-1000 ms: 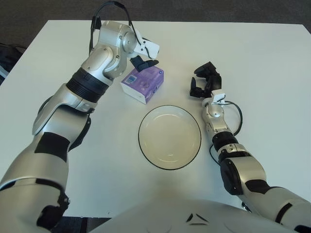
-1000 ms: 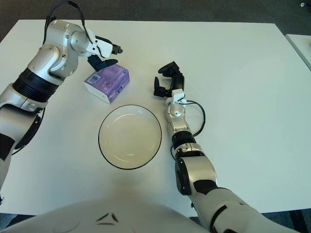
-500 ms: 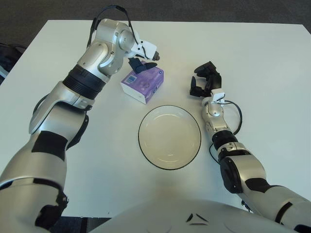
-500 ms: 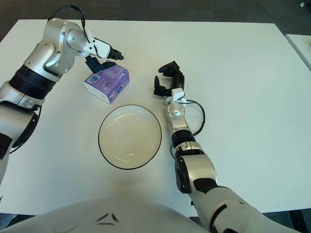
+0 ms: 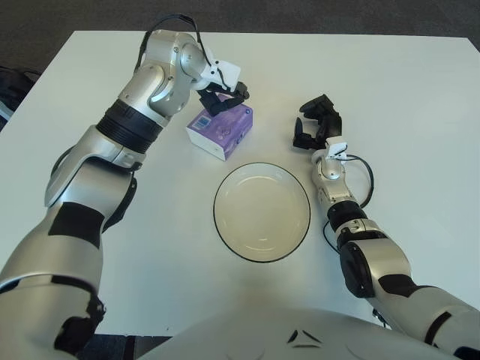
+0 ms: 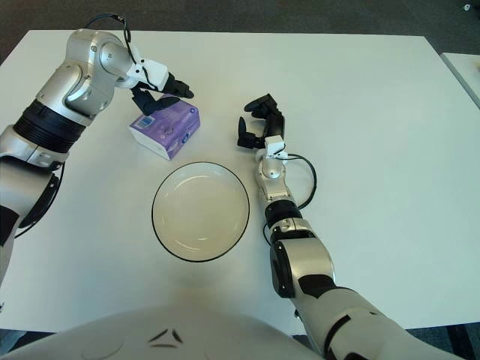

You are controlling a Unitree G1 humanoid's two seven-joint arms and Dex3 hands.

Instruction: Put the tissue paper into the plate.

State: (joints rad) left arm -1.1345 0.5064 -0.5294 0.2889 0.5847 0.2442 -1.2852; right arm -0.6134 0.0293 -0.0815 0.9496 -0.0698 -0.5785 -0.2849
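A purple tissue pack (image 5: 220, 128) lies on the white table, just up and left of the round white plate (image 5: 262, 211) with a dark rim. My left hand (image 5: 223, 97) hovers over the pack's far edge, its dark fingers spread and holding nothing. The plate is empty. My right hand (image 5: 314, 124) shows to the right of the pack and above the plate's right side, fingers loosely curled around nothing.
The white table (image 5: 405, 112) stretches wide to the right and far side. A black cable (image 5: 365, 180) loops beside my right forearm. Dark floor lies beyond the table's far edge.
My left hand has turned and lowered slightly toward the far edge of the tissue pack. The pack, the plate and my right hand have not moved.
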